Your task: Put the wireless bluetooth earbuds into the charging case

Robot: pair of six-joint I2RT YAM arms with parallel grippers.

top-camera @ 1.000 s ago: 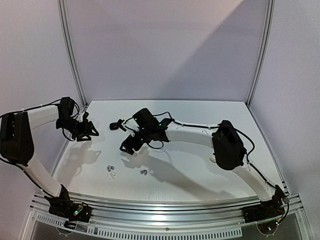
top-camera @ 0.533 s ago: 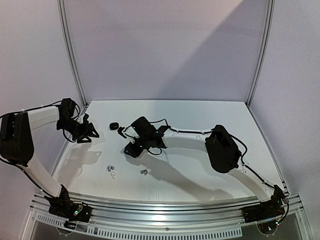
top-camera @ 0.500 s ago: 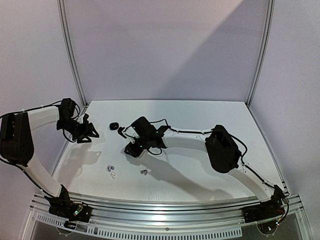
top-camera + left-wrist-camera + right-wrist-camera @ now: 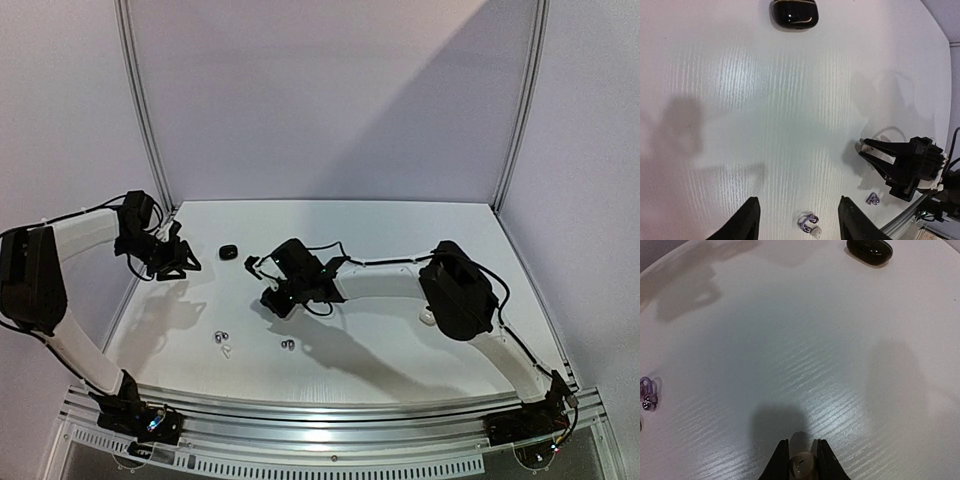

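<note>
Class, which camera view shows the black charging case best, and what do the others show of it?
The left wrist view: the black charging case looks largest, glossy, near the top edge. The right wrist view shows it smaller. The top view gives only a dark blob.

Your table (image 4: 765, 125) shows a finely ribbed, satin white surface; the black case (image 4: 793, 13) gleams glossy, the pale earbud (image 4: 802, 466) smooth plastic.
</note>
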